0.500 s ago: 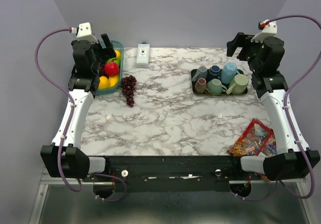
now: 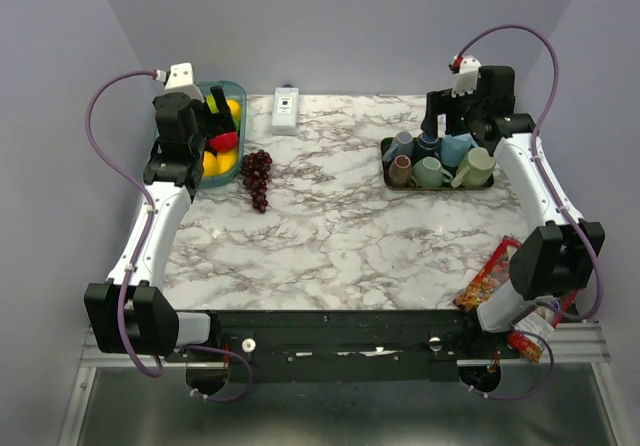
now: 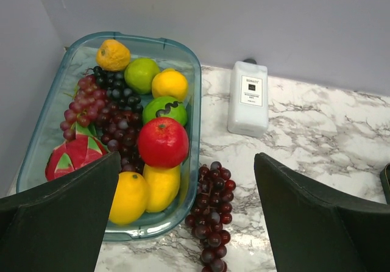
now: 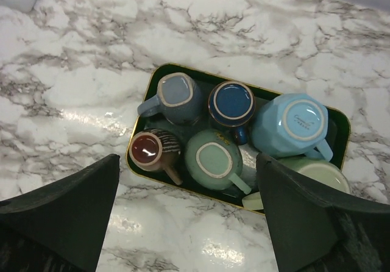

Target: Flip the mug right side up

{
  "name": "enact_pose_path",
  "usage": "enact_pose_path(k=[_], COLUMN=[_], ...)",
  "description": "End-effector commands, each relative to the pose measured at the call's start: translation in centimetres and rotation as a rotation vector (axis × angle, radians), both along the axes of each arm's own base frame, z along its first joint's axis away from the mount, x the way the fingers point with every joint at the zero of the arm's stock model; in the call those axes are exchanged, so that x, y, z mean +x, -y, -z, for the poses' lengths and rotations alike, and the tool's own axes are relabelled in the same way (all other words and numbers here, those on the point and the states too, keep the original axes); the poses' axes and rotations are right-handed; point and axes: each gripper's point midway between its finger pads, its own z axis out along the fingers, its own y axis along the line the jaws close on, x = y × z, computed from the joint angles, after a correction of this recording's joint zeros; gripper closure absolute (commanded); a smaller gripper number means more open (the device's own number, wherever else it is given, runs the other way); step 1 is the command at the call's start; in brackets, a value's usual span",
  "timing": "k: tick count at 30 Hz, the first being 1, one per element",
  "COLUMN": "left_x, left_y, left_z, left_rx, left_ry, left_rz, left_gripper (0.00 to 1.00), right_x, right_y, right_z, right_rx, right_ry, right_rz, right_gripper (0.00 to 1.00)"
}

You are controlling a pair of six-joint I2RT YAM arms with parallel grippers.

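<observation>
Hovering our right pincer, jaws wide, over the tray of base-up mugs; approach step, we judge. Next: descend, grip one mug.

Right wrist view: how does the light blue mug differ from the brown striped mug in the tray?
The light blue mug is faceted; the brown mug has pale stripes. The light blue mug looks larger than the brown mug. Its base is pale with print; the brown mug's is dark red. Both stand upside down in the tray.
</observation>
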Motion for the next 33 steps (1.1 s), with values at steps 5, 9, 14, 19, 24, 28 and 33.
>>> enact_pose_path(k=[5, 9, 14, 19, 24, 28, 33], left_x=[0.2, 0.4, 0.7, 0.7, 0.7, 0.8, 0.9], left_y=[1.3, 1.7, 1.8, 1.6, 1.8, 1.8, 1.7], left_z=[0.3, 0.7, 0.8, 1.3, 1.5, 2.1, 2.5], left_rx=[-0.006, -0.015, -0.018, -0.014, -0.017, -0.017, -0.014], left_ry=[0.007, 0.002, 0.005, -0.004, -0.01, -0.019, -0.024], left_rz=[0.074, 0.094, 0.099, 0.088, 0.097, 0.095, 0.095], left_gripper=[0.01, 0.01, 0.01, 0.01, 0.01, 0.01, 0.01], right_x=[-1.3, -2.3, -3.4, -3.5, -3.1, -3.2, -3.1], right_y=[-1.1, -1.6, -4.2, -5.7, -4.5, -4.5, -4.7], right_z=[6.5, 10.1, 11.9, 14.0, 16.0, 16.6, 17.9], right_rx=[-0.071, -0.16, -0.166, -0.175, -0.238, -0.246, -0.244], right_ry=[-0.233, -0.268, -0.293, -0.34, -0.376, -0.369, -0.401], right_rz=[-0.16, -0.26, -0.367, -0.371, -0.319, -0.33, -0.342], right_gripper=[0.05, 0.08, 0.13, 0.34, 0.39, 0.39, 0.39])
